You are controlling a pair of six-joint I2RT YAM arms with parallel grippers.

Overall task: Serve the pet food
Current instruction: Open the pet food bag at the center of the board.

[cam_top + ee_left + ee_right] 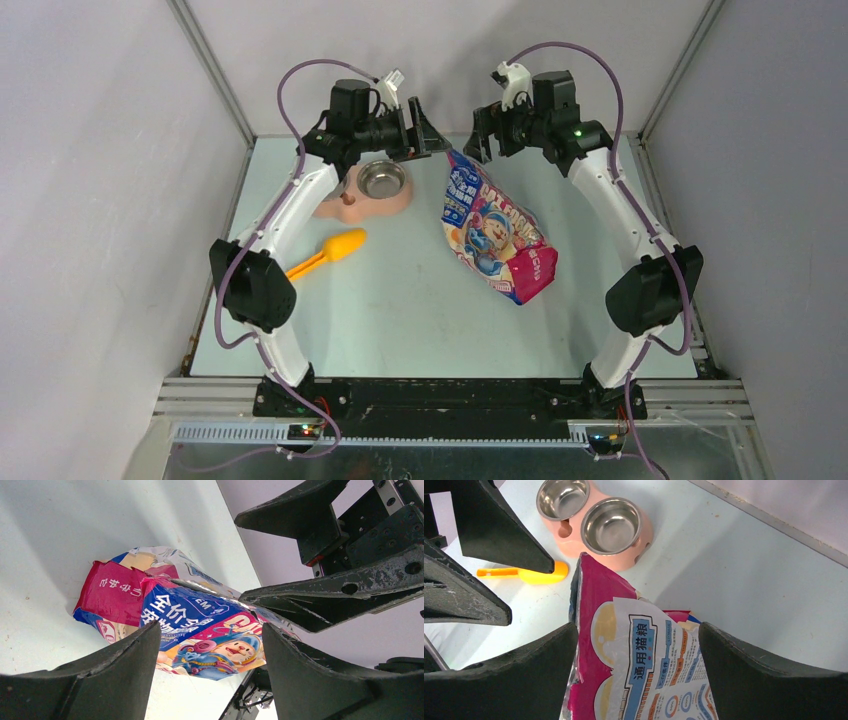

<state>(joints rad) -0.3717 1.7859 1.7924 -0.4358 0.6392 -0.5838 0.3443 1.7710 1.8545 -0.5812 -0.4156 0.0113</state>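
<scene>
The glossy blue, pink and red cat food bag [495, 230] stands on the table, its top end pointing up. No kibble shows. My left gripper [425, 132] is open just left of the bag's top end. In the left wrist view the bag [200, 625] shows between and beyond the open gripper [210, 630]. My right gripper [485, 132] is open just right of the top end. In the right wrist view the bag [649, 670] shows between the open gripper's [638, 630] fingers. Neither gripper holds anything.
The pink double steel-bowl feeder [330, 208] stands at the far left, also in the right wrist view [644, 540], both bowls empty. The orange scoop [335, 248] lies in front of it, partly hidden in the right wrist view [541, 573]. Walls enclose the table.
</scene>
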